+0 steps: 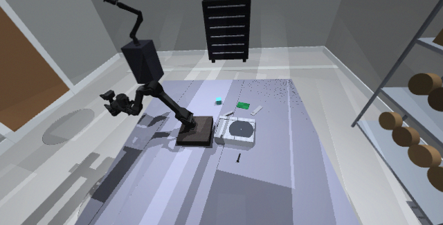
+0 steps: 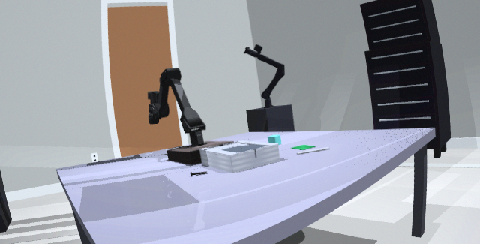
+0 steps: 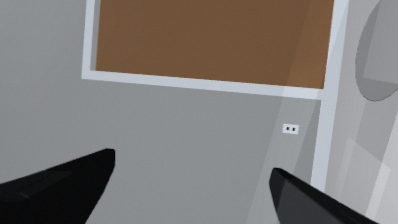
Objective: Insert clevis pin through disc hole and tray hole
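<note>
The pincer (image 1: 105,102) (image 2: 151,113) (image 3: 193,166), fingers wide apart, hangs idle, presumably parked clear; the clevis pin (image 1: 238,158) (image 2: 199,173) lies loose, well apart from it; the disc (image 1: 241,127) (image 2: 240,148) sits in the tray (image 1: 219,136) (image 2: 221,160), farther from the pincer than the arm's base.

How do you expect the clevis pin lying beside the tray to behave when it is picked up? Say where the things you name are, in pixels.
The clevis pin (image 1: 239,158) (image 2: 199,173) will probably stay stiff, being a straight steel shank. It may roll or swivel if nudged, since it lies on its side with a wider head at one end. Its dark, slim shank might also twist in a loose grip.
</note>
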`<state>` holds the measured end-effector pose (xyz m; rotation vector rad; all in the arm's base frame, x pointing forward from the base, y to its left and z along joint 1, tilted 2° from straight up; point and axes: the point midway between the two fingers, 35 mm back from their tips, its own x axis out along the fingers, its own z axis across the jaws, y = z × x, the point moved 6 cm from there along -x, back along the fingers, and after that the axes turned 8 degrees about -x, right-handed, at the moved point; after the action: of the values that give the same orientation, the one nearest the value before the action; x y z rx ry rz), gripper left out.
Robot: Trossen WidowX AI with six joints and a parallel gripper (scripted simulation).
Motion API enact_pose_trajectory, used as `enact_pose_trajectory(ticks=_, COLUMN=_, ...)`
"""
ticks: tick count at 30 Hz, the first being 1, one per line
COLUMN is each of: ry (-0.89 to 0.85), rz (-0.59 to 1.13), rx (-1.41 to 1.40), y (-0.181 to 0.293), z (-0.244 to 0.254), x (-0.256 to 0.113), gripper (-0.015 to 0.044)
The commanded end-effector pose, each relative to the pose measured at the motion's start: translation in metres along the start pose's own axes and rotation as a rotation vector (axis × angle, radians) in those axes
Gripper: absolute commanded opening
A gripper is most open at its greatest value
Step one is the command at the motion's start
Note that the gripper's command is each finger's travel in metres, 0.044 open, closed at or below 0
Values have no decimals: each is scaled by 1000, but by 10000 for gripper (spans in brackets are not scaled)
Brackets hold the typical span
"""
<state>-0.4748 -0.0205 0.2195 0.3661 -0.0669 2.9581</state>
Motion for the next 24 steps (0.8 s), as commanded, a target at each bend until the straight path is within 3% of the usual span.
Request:
enact_pose_trajectory(ticks=1, ry=1, rz=4, rx=-1, y=2, z=0, x=-1, gripper=374)
enact_pose_trajectory(ticks=9, ry=87, rz=224, rx=-31, y=100, z=3, x=-30, gripper=164)
enact_pose_trajectory(ticks=24, ry=330, rz=756, rx=-134, y=271, z=5, x=-155, gripper=160)
